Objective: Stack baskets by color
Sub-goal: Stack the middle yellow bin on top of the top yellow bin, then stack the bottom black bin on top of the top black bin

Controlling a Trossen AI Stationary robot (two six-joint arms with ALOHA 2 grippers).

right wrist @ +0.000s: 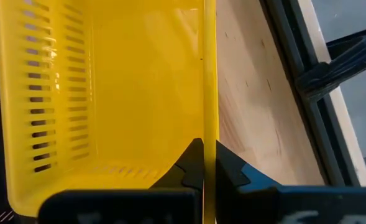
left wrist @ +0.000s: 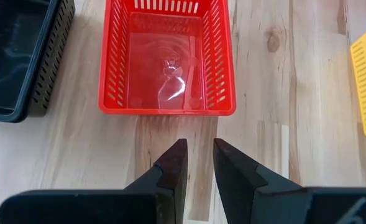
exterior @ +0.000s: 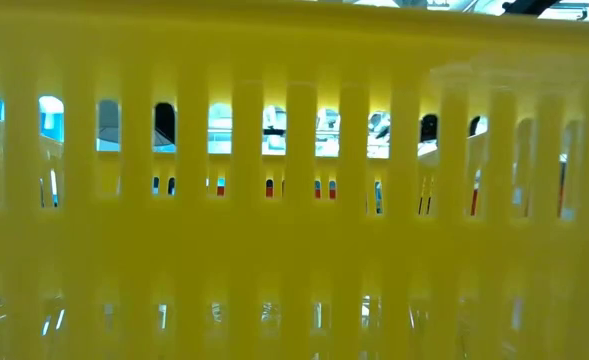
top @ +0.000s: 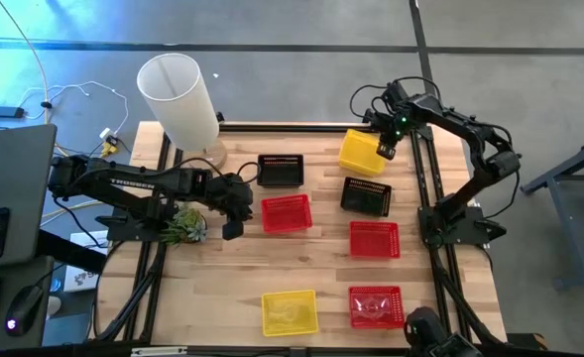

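At the table's near edge lies one yellow basket (top: pixel 290 312), filling the low view and hiding most of what is behind. At the far right corner the right gripper (right wrist: pixel 204 167), clamped on the wall of the lifted yellow basket (top: pixel 360 152), should carry it level and lower it squarely inside the near one. The left gripper (left wrist: pixel 199 167), slightly parted and empty, waits by a red basket (left wrist: pixel 167 59); perhaps clear plastic lies inside.

The baskets are glossy perforated plastic: the yellow basket (right wrist: pixel 108 87) and the red basket (left wrist: pixel 167 59) shine. The table (left wrist: pixel 282 81) is smooth pale grained wood.
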